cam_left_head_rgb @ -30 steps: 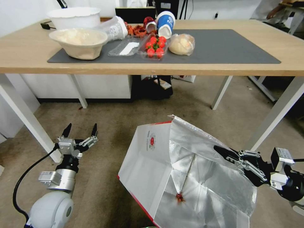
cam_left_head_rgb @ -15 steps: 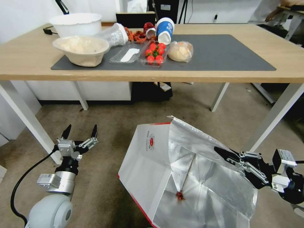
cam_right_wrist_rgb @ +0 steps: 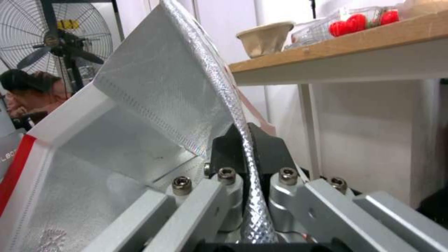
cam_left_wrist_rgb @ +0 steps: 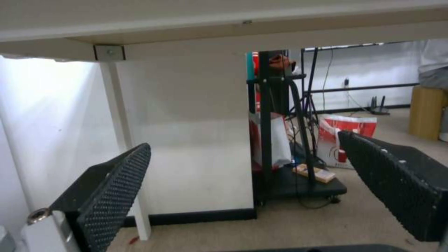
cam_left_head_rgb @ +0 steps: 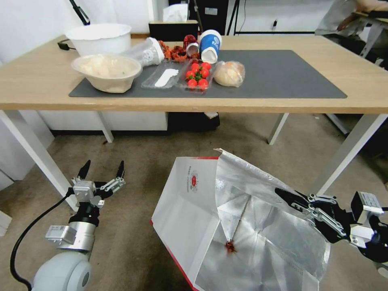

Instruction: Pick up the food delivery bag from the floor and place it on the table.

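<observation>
The food delivery bag (cam_left_head_rgb: 194,210) is a big white bag with a red round logo, red edges and a silver foil lining (cam_right_wrist_rgb: 154,87). It hangs open in the lower middle of the head view, below the table's front edge. My right gripper (cam_left_head_rgb: 283,194) is shut on the bag's foil rim at its right side; the right wrist view shows the rim pinched between the black fingers (cam_right_wrist_rgb: 271,150). My left gripper (cam_left_head_rgb: 102,166) stands open to the left of the bag, near a white table leg, holding nothing. The table (cam_left_head_rgb: 363,93) has a light-wood top with a dark grey mat (cam_left_head_rgb: 283,72). The floor (cam_left_head_rgb: 133,234) is brown-grey.
On the mat lie a beige bowl (cam_left_head_rgb: 107,72), a tray of cherry tomatoes (cam_left_head_rgb: 197,74), a bagged bun (cam_left_head_rgb: 229,73) and a blue cup (cam_left_head_rgb: 210,41); a white tub stands on the bare wood behind the bowl. White table legs (cam_left_head_rgb: 34,161) (cam_left_head_rgb: 343,157) stand on either side. A black rack (cam_left_wrist_rgb: 280,140) stands under the table.
The camera has risen, so the table shows lower in the picture. The right gripper still holds the bag's rim. The left gripper stays open in the same place.
</observation>
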`<state>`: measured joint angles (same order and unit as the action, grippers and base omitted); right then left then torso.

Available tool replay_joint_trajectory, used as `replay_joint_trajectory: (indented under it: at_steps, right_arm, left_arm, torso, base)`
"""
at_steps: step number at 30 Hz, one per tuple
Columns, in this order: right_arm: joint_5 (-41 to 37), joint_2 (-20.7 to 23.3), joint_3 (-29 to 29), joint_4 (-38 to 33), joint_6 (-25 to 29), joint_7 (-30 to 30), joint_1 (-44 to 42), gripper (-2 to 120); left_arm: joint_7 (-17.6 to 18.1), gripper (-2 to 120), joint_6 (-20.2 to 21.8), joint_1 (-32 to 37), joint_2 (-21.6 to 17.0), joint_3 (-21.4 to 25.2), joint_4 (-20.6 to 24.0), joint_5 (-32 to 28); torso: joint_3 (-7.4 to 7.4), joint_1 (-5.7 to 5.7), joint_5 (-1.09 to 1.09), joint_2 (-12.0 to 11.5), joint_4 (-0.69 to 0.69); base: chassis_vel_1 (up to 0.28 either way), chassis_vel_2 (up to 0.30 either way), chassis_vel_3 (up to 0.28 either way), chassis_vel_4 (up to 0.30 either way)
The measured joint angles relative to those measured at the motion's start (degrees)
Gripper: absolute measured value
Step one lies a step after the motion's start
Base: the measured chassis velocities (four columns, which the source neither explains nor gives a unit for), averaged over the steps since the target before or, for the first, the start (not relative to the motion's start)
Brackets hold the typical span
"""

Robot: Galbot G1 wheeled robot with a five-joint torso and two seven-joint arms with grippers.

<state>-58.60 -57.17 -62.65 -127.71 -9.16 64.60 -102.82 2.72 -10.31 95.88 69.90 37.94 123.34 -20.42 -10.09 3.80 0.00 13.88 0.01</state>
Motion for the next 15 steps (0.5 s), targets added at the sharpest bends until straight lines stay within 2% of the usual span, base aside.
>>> replay_joint_trajectory:
  at_steps: [15]
  right_arm:
    - [0.08,-0.13,0.10,-0.05,0.11,-0.02,0.16,0]
  left_arm:
    - [0.28,100,1.40,0.39,-0.91,0.13,0.38,0.48]
  torso:
    - [-2.41,0.89,-0.01,3.26,0.00]
  base:
    - [0.000,0.000,0.000,0.000]
